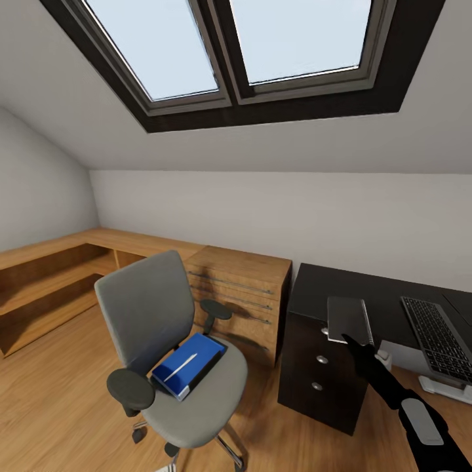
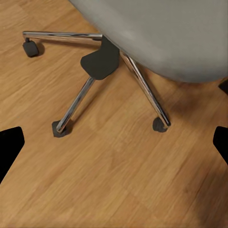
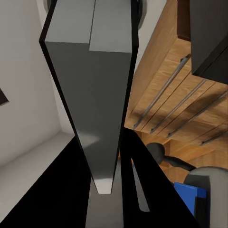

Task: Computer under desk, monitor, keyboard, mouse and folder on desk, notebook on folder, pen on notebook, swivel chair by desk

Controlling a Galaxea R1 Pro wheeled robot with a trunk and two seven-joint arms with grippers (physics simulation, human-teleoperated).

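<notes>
holding a flat grey thing (image 1: 349, 319) over the black table (image 1: 387, 298), the right claw (image 1: 357, 346) is clamped on it; a loose grip could drop it. the left claw (image 2: 114, 149) is apart above the wood floor (image 2: 114, 180). the folder (image 1: 190, 364) lies on the chair (image 1: 172, 367), the keyboard (image 1: 438, 335) on the table, under a big roof window (image 1: 249, 46).

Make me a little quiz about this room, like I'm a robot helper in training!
1. True or false: the blue folder lies on the swivel chair.
2. Which stands beside the black desk? A) a bed B) a light-wood cabinet C) a fridge
3. What colour is the flat slab between the right gripper jaws?
Key: 1 true; 2 B; 3 grey.
</notes>
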